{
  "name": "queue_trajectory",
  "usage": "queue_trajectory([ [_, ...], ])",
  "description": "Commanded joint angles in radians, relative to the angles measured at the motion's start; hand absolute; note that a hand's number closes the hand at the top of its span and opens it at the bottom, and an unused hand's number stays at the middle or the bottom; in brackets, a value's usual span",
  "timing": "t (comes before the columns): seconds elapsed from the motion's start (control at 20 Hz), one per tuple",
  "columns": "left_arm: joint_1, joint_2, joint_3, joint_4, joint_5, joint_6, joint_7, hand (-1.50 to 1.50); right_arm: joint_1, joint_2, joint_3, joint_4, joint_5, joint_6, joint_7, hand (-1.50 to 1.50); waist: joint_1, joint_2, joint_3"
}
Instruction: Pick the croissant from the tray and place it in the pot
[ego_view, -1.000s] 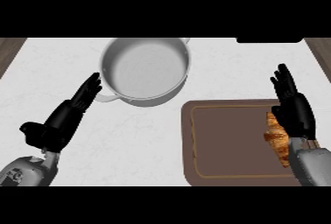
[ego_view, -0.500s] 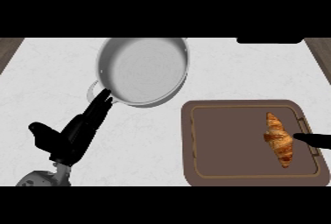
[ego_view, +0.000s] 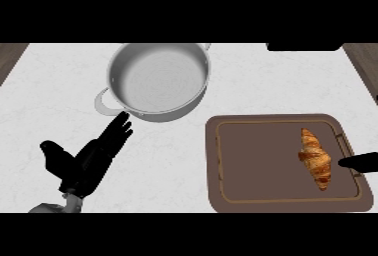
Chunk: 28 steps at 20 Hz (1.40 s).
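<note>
Right hand (ego_view: 360, 162): only a dark tip shows at the view's right edge, over the right rim of the tray (ego_view: 214, 165). Too little of it shows; I cannot tell whether it is spread or closed. The tip sits just beside the croissant (ego_view: 314, 158), near its middle, apparently not touching it, though the gap is narrow and hard to judge.

Croissant: lies lengthwise on the right part of the tray, one pointed end toward the far side, the other toward the near side. Golden brown, darker along the ridges. It is on the tray, not in the pot.

Tray: brown, rectangular with rounded corners and a raised border, on the right half of the white worktop (ego_view: 170, 165).

Left hand (ego_view: 88, 160): at lower left, fingers straight and held together, pointing up and to the right, thumb spread out to the left. It holds nothing. The fingertips lie just short of the pot's near handle.

Pot (ego_view: 159, 80): grey metal, round, at upper centre on the worktop, well apart from the croissant. A looped handle shows at its lower left.
</note>
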Motion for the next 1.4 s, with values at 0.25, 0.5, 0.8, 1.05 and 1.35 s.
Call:
queue_trajectory([
  [0.25, 0.015, -0.028, -0.009, -0.012, -0.020, -0.007, 0.007, 0.00, -0.077, -0.091, -0.036, -0.406, -0.186, 0.325, 0.563, -1.50, 0.002, 0.000, 0.001],
  [0.5, 0.023, -0.007, 0.019, -0.022, 0.008, -0.057, 0.027, 0.00, -0.172, -0.078, -0.051, -0.477, -0.256, 0.371, 0.821, -1.50, 0.009, 0.001, 0.001],
  [0.8, 0.034, -0.022, 0.029, 0.003, -0.025, -0.065, 0.002, 0.00, -0.226, 0.051, 0.024, -0.404, -0.188, 0.292, 0.834, -1.50, 0.021, 0.006, 0.002],
  [1.05, -0.014, -0.079, 0.017, 0.036, -0.063, -0.031, 0.023, 0.00, -0.219, 0.113, 0.060, -0.412, -0.138, 0.295, 0.841, -1.50, 0.010, 0.004, 0.002],
  [1.35, -0.001, -0.092, 0.006, -0.003, -0.086, -0.014, 0.051, 0.00, -0.220, 0.152, 0.102, -0.240, -0.044, 0.316, 0.756, -1.50, 0.017, 0.006, 0.003],
])
